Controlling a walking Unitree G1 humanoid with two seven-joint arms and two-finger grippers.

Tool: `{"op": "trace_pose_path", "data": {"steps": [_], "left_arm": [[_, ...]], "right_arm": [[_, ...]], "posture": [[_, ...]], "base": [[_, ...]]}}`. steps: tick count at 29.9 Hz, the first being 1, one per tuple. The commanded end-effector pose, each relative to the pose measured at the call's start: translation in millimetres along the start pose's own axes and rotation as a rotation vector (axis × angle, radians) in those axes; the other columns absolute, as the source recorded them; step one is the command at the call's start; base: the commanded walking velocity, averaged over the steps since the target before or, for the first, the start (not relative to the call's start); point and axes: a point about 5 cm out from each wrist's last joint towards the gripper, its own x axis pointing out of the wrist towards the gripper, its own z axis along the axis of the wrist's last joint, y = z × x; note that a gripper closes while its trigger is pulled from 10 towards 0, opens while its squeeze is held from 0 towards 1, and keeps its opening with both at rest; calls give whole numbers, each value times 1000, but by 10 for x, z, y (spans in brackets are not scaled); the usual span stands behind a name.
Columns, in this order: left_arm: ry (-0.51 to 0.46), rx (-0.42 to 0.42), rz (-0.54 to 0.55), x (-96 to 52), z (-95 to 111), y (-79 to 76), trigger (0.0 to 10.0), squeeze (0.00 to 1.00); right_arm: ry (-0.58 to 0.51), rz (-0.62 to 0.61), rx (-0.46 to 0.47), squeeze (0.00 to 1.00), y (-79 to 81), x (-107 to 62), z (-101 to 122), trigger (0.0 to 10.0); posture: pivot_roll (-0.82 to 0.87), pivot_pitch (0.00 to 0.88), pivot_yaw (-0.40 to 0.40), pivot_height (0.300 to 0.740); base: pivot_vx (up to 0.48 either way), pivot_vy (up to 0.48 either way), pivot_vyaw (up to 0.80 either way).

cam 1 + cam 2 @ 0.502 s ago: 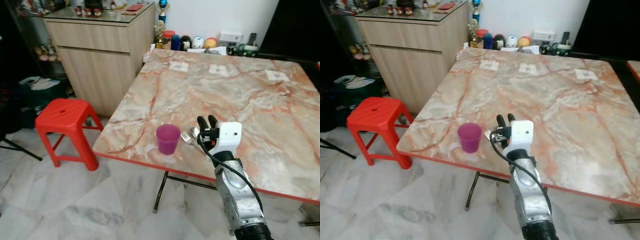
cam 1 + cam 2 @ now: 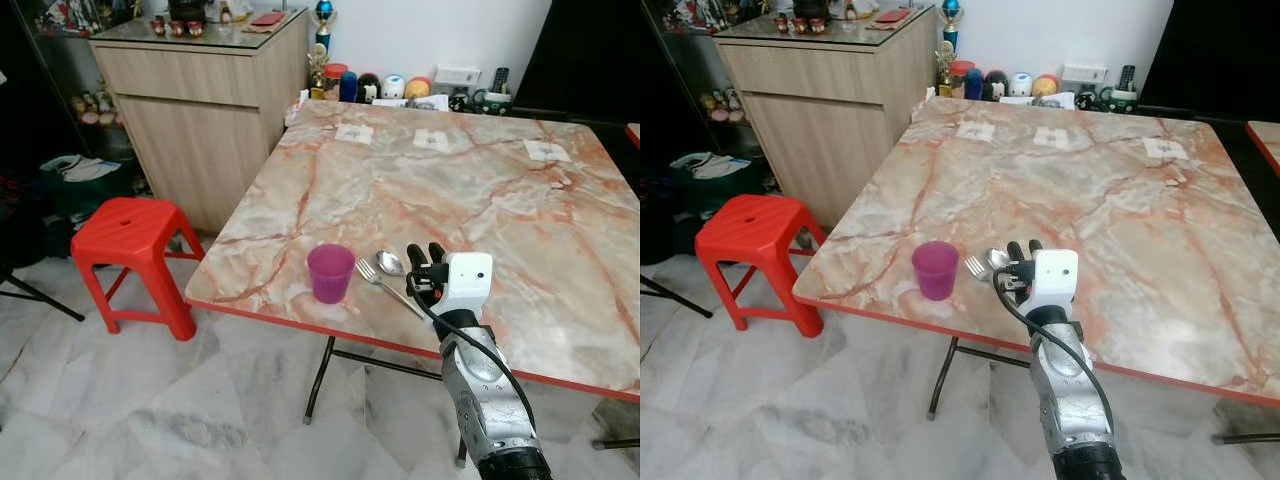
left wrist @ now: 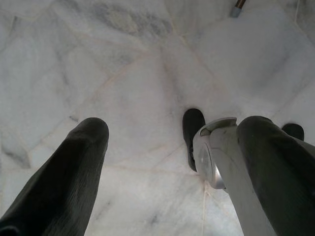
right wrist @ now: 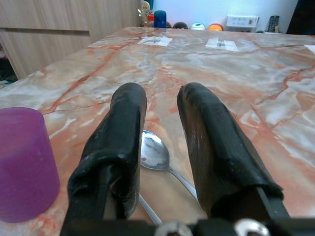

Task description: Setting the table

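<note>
The two black fingers (image 4: 129,147) of the right gripper (image 2: 428,264) stood a narrow gap apart and held nothing, poised just above the near edge of the marble table (image 2: 480,190). A spoon (image 2: 390,263) and a fork (image 2: 368,271) lay side by side on the tabletop directly beneath and to the left of those fingers, their handles running toward the near right. A purple cup (image 2: 330,273) stood upright just to the left of the cutlery, close to the table's red-trimmed near edge. Three paper squares (image 2: 432,139) lay in a row toward the far side, and small jars and toys (image 2: 400,86) lined the far edge against the wall. A red plastic stool (image 2: 133,258) stood on the floor to the left, in front of a wooden cabinet (image 2: 200,110).

The setting looked partly laid: cup, fork and spoon were down at one place, while no plate was visible and the other sides of the table remained unset.

Compared with half a second earlier, the right gripper had drawn back to the right of the cutlery, uncovering the spoon bowl it had been partly hiding. The left gripper (image 3: 167,162) hung idle over the floor tiles, its fingers spread wide
</note>
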Motion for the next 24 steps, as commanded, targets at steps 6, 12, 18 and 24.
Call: {"op": "trace_pose_path", "data": {"steps": [6, 12, 18, 24], "left_arm": [[13, -7, 0, -10, -36, 5, 10000, 0], [12, -9, 2, -13, -39, 9, 10000, 0], [12, -8, 3, -14, -42, 11, 10000, 0], [14, -4, 5, -13, -41, 13, 10000, 0]], "right_arm": [[-8, 1, -1, 0, -3, 9, 13, 10000], [-9, -3, 4, 0, 2, 11, 14, 10000], [-12, -8, 9, 0, -3, 11, 17, 10000], [-14, -18, 8, 0, -28, 6, 21, 10000]], "posture": [[29, 92, -1, 740], [31, 93, -2, 740], [31, 93, -2, 740], [30, 94, -2, 740]], "base": [[244, 0, 0], [264, 0, 0], [289, 0, 0], [42, 0, 0]]}}
